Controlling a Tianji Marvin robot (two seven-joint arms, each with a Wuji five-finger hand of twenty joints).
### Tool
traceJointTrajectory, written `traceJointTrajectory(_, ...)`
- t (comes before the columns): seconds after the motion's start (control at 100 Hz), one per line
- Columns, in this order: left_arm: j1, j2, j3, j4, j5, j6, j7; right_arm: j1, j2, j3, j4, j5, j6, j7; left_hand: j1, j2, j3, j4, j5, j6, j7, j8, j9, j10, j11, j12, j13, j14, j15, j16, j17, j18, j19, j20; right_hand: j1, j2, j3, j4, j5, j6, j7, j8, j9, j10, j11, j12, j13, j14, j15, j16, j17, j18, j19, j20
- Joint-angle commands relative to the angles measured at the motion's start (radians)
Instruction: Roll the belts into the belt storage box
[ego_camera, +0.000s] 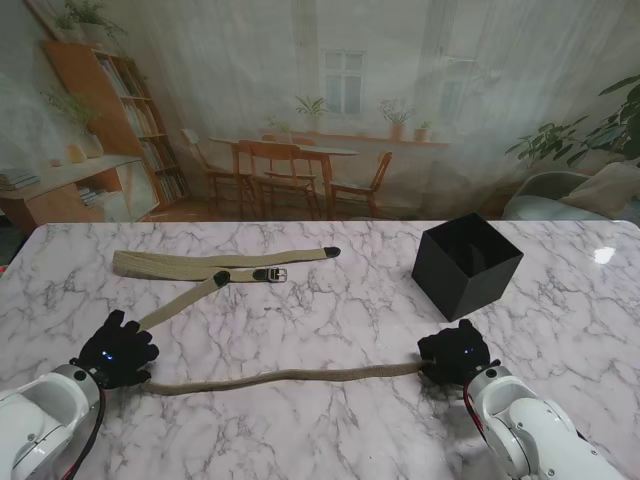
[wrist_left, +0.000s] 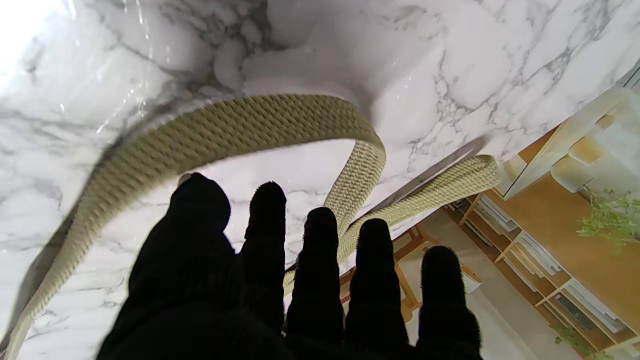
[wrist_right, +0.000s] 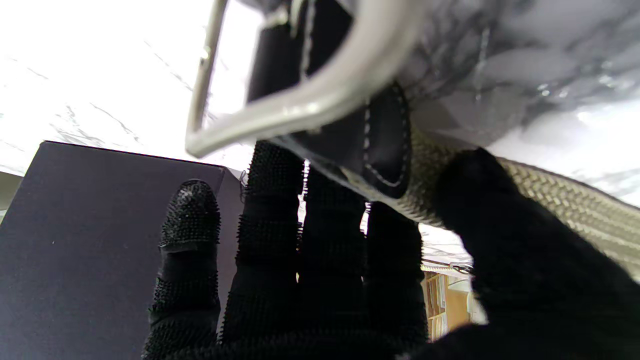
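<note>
Your right hand (ego_camera: 457, 352) has its fingers (wrist_right: 270, 210) and thumb closed on the belt's (ego_camera: 290, 377) buckle (wrist_right: 300, 100) end, likely to start the roll beside the box (ego_camera: 466, 264); your left hand (ego_camera: 117, 349), fingers spread, holds nothing, moving by the strap's bend; a second belt (ego_camera: 200, 264) lies farther on the counter (ego_camera: 330, 430).

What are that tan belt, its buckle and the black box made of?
The belt looks like woven fabric webbing, matte, with a visible braided weave. Its buckle seems polished metal, silvery and shiny, on a stitched black tab, perhaps leather. The black box looks like matte cardboard or plastic; I cannot tell which.
</note>
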Motion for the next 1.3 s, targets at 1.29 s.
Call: traceJointTrajectory(1.29,-0.085,-0.039,0.162,-0.106,-0.231,0.094,0.187,-0.122,0.046,0.232,-0.071,-0.359,-0.105,-0.145,0.034,0.096,-0.046,-0.015,0.0,0.006,-0.039,0.023,0.017,0.038,-0.031,-0.011,0.029,0.039,-0.013,-0.013,0.009,0.052,0.002,0.005,-0.093,-0.12,0.029,0.114,-0.702,-0.062,-0.487,-0.168,-0.623,0.043,-0.198,-0.158,-0.244,-0.01,-0.147,-0.077,-0.108,-0.01,-0.076,-0.018)
